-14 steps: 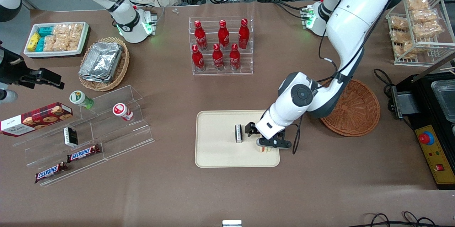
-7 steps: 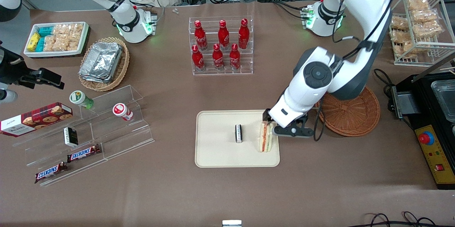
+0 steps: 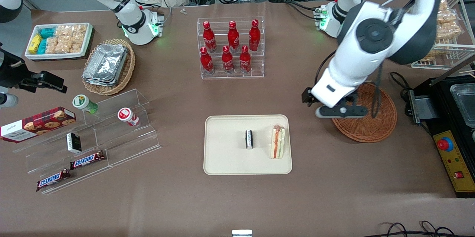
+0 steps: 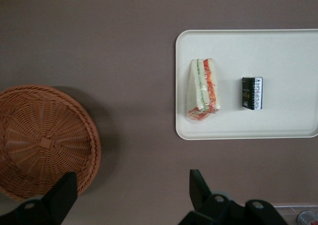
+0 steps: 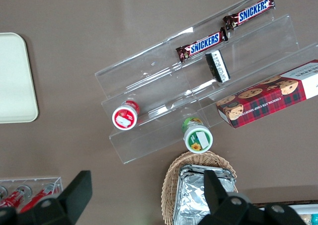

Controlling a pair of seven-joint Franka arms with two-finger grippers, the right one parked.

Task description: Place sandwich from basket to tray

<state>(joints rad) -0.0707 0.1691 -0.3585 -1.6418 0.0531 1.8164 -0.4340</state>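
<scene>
The sandwich (image 3: 277,142) (image 4: 203,90), a white-bread wedge with red and green filling, stands on its edge on the cream tray (image 3: 226,161) (image 4: 283,116), at the tray's end toward the working arm. The round reddish-brown basket (image 3: 374,127) (image 4: 39,135) holds nothing. My gripper (image 3: 311,100) (image 4: 132,178) hangs open and holds nothing. It is raised above the bare table between tray and basket, well apart from the sandwich.
A small black packet (image 3: 249,139) (image 4: 252,92) stands on the tray beside the sandwich. Farther from the camera is a rack of red bottles (image 3: 231,48). An acrylic shelf with snacks (image 3: 111,129) lies toward the parked arm's end. A black machine (image 3: 452,125) sits beside the basket.
The gripper let go of the sandwich on the tray, then rose and drew away toward the basket. The sandwich stays where it was set.
</scene>
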